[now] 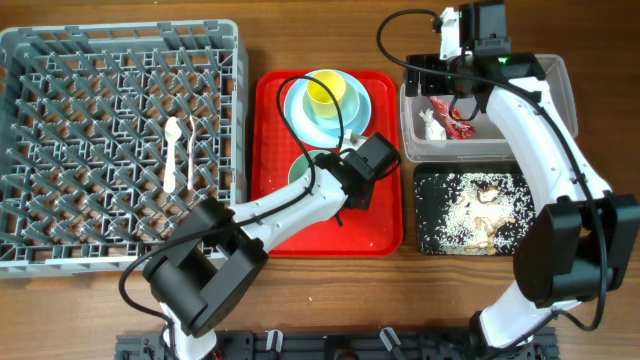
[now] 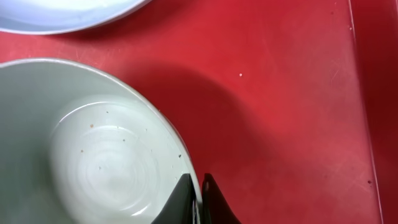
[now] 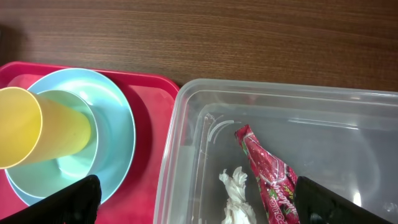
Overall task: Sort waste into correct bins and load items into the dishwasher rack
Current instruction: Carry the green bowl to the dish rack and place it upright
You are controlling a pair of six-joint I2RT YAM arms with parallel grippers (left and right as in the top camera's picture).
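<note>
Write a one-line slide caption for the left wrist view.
Left hand pinches the rim of a pale bowl on the red tray, a pale plate edging in above.

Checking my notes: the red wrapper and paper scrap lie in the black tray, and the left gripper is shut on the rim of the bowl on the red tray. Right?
No. The red wrapper and paper scrap lie in the clear tub, not the black tray, as the right wrist view shows. The left gripper is shut on the rim of the bowl on the red tray.
</note>
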